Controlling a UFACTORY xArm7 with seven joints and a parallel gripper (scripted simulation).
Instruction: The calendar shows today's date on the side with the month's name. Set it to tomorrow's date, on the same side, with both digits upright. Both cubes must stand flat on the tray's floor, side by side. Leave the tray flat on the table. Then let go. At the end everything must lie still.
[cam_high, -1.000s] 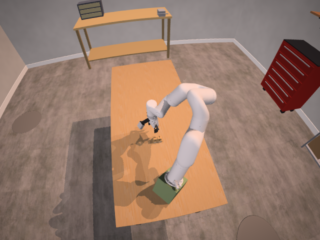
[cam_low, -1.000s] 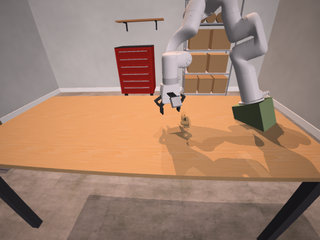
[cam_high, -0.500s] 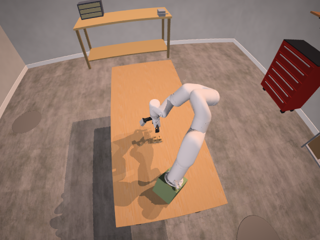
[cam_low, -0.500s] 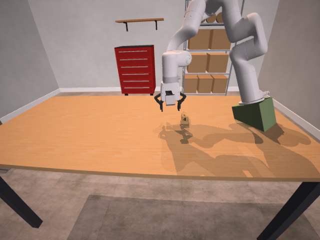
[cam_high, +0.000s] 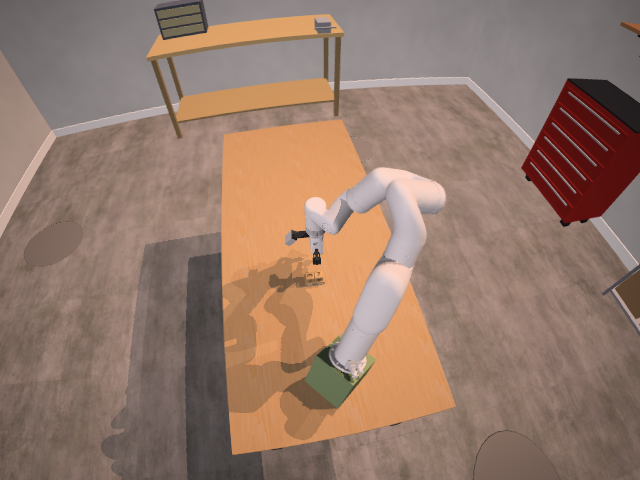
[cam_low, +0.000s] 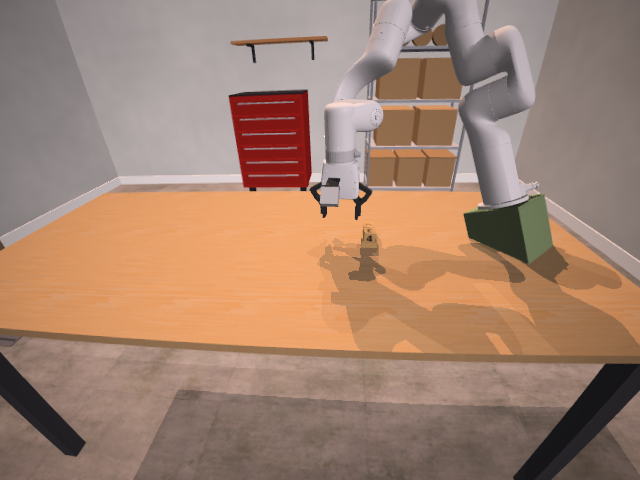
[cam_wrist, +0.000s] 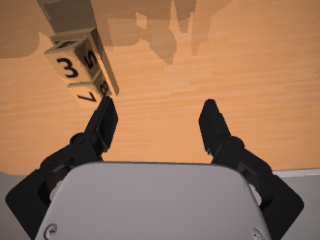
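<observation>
The calendar tray stands on the table with two wooden cubes side by side. In the wrist view one cube has a 3 on top and a 5 on the side toward the tray's long strip; the other cube has a 7 on top and an 8 on that side. The exterior view shows a 4 on the near cube's end. The month's name cannot be read. My gripper is open and empty, above the table and beside the calendar, higher than the cubes.
The wooden table bears the arm's green base block. A camera block juts from the wrist. A red drawer cabinet stands off the table.
</observation>
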